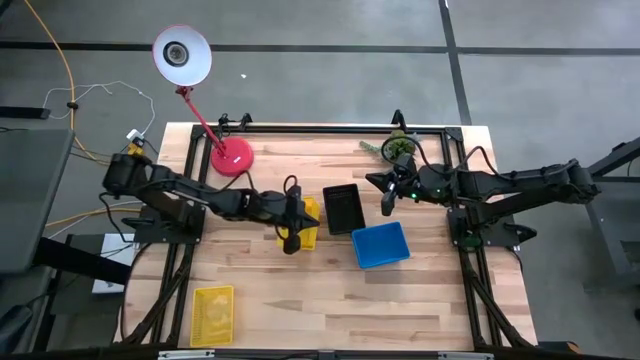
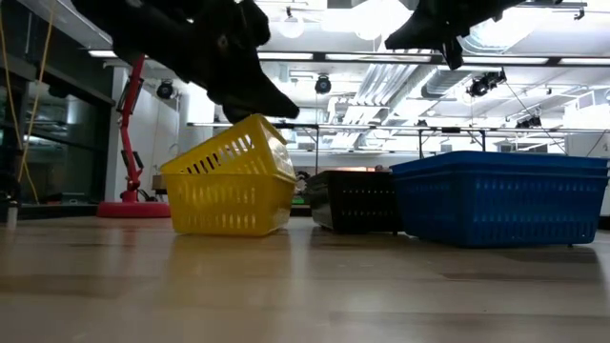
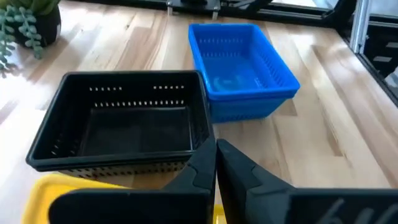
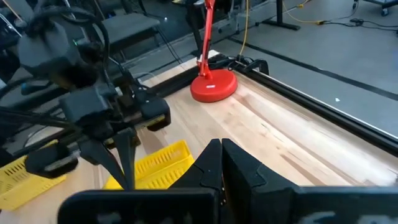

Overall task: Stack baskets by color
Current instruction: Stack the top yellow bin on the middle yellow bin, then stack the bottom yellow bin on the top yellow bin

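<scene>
1. A single yellow basket [image 1: 213,315] is seen lying flat near the table's [image 1: 300,290] front left corner, well apart from everything else.
2. A red lamp [image 1: 230,156] is stood by its round base near the back left corner, its head hung out beyond the back edge.
3. The left gripper [image 1: 292,240] is placed near the table's middle, its fingers closed on the rim of a yellow basket stack [image 2: 233,181]; in the low view the upper basket is seen tilted, one end raised above the one beneath.
4. A black basket [image 1: 343,207] is set just beside the yellow stack, toward the right, upright on the surface.
5. A blue basket [image 1: 380,244] is set just beside the black one, nearer the front edge.
6. The right gripper [image 1: 389,203] is held above the surface beside the black basket, fingers pressed together and nothing held.
7. A small potted plant [image 1: 398,147] is seen near the back edge, right of centre.
</scene>
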### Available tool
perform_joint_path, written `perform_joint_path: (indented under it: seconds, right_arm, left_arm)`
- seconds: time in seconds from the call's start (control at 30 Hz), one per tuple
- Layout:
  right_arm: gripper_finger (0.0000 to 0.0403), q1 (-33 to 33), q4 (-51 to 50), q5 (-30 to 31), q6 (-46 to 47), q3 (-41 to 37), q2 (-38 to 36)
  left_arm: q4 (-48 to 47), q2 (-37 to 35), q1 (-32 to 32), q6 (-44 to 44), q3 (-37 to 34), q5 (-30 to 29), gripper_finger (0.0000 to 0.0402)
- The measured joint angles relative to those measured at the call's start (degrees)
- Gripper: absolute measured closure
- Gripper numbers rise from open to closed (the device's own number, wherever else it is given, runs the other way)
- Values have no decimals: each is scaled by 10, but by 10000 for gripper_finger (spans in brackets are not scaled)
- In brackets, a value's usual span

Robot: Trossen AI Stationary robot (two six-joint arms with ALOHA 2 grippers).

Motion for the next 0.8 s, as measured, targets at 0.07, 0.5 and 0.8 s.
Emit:
perform_joint_path:
  seconds: [0.07,0.5,0.8]
  right_arm:
    - [402,0,1,0,0,0,0]
    - [402,0,-1,0,0,0,0]
    - [402,0,1,-2,2,0,0]
  left_arm:
    - [2,8,3,3,0,-1,401]
    - [-49,28,36,12,0,-57,401]
    - [-102,-167,15,-52,1,40,401]
